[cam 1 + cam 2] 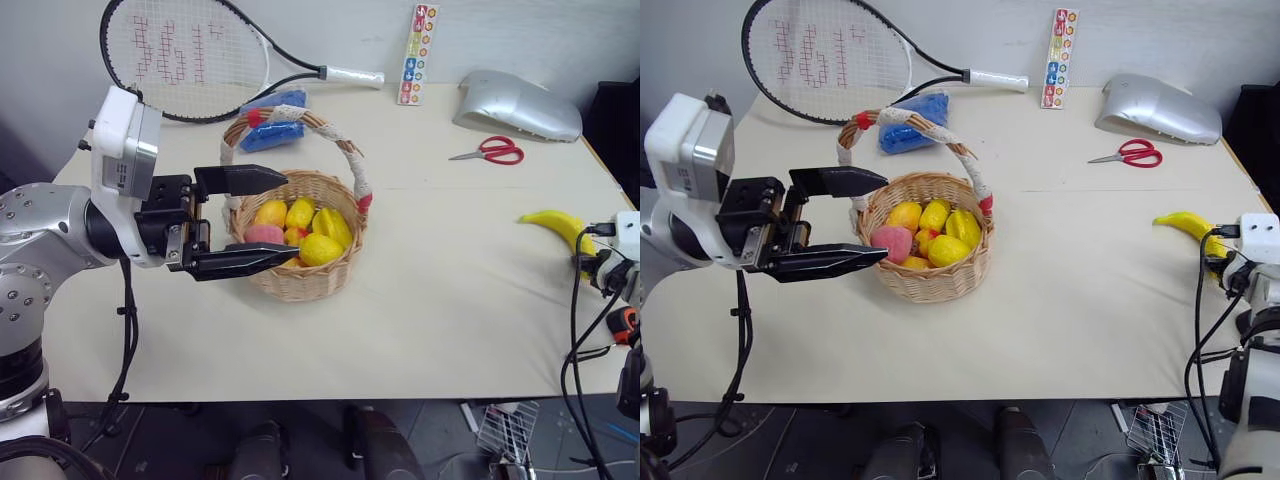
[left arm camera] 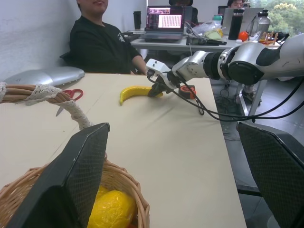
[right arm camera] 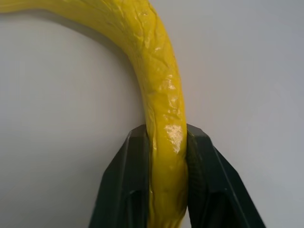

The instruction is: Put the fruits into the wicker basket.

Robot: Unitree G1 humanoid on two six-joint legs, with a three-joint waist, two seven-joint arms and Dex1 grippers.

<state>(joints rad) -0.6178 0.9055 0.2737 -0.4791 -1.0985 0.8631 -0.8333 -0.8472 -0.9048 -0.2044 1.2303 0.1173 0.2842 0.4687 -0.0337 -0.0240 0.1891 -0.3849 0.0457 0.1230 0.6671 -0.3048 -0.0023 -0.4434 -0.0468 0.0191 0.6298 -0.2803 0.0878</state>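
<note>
Tabletop inventory, counted by kind.
One wicker basket [image 1: 300, 275] holds about seven fruits: six yellow or orange pieces [image 1: 320, 248] and one pink peach [image 1: 262, 234]. One banana [image 1: 556, 226] lies outside. Also one tennis racket [image 1: 185, 55], one pair of red scissors [image 1: 492, 151], one blue cloth [image 1: 272, 130], one sticker strip [image 1: 418, 40], one silver cover [image 1: 515, 103].

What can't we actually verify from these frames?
- Fruit count in the wicker basket: head views, pieces overlap and the rim hides the lower ones.
- Whether the banana, clamped by the right gripper, is off the table: its wrist view gives no gap cue.
- The blue item: the basket handle partly covers it.
</note>
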